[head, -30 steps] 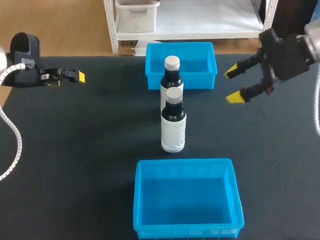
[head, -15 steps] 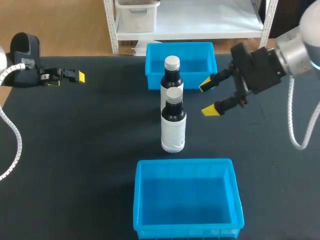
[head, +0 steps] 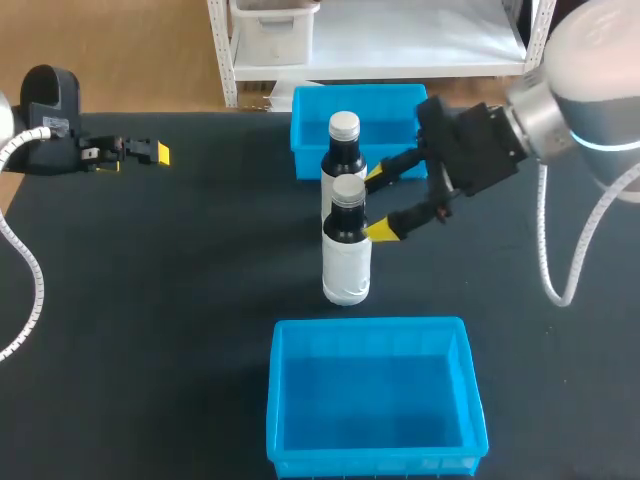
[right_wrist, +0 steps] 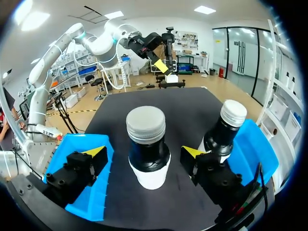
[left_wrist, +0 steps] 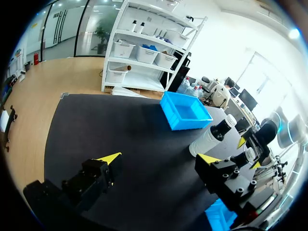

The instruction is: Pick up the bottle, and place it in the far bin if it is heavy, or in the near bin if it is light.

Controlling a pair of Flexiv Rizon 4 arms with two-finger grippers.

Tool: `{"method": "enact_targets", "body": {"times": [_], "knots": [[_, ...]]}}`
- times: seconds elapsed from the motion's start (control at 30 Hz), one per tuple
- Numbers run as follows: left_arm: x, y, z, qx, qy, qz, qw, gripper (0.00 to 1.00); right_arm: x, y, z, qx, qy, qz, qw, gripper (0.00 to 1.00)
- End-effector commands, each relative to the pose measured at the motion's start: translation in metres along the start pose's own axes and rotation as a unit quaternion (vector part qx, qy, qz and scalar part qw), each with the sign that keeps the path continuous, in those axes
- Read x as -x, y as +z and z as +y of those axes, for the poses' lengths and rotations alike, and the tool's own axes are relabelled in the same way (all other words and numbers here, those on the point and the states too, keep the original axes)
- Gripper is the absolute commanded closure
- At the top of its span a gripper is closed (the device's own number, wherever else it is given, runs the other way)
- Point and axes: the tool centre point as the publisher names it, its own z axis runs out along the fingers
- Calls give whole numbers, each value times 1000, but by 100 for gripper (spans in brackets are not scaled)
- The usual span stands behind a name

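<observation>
Travel over the last second had carried the right gripper (head: 378, 204) in from well aside. Its fingers, spread and unclenched, flanked the near bottle (head: 347, 250) without touching it. That bottle stood upright between them, with the second bottle (head: 343, 150) just beyond one finger, so closing seemed the next step.

Black matte tabletop (head: 150, 300) of the work table across nearly the whole head view. Past its far edge, light-brown wooden floor (head: 130, 50) and a white metal shelving rack (head: 400, 45) with a white plastic box (head: 275, 30) on the low shelf. In the wrist views, white walls (right_wrist: 202, 24), tall glass windows (left_wrist: 91, 29), bright rectangular ceiling light panels (right_wrist: 205, 9) overhead
</observation>
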Motion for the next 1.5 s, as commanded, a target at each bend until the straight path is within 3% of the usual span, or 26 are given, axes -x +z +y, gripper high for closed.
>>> {"method": "enact_targets", "body": {"times": [0.03,0.87,1.17,1.5], "knots": [[0,0,0,0,0,0,1000,0,0,12,-5,0,0,-2,1000,0],[0,0,0,0,0,0,1000,0,7,34,-12,21,2,-36,999,0],[0,0,0,0,0,0,1000,0,7,35,-12,23,2,-35,999,15],[0,0,0,0,0,0,1000,0,9,37,-8,28,-1,-38,999,20]]}}
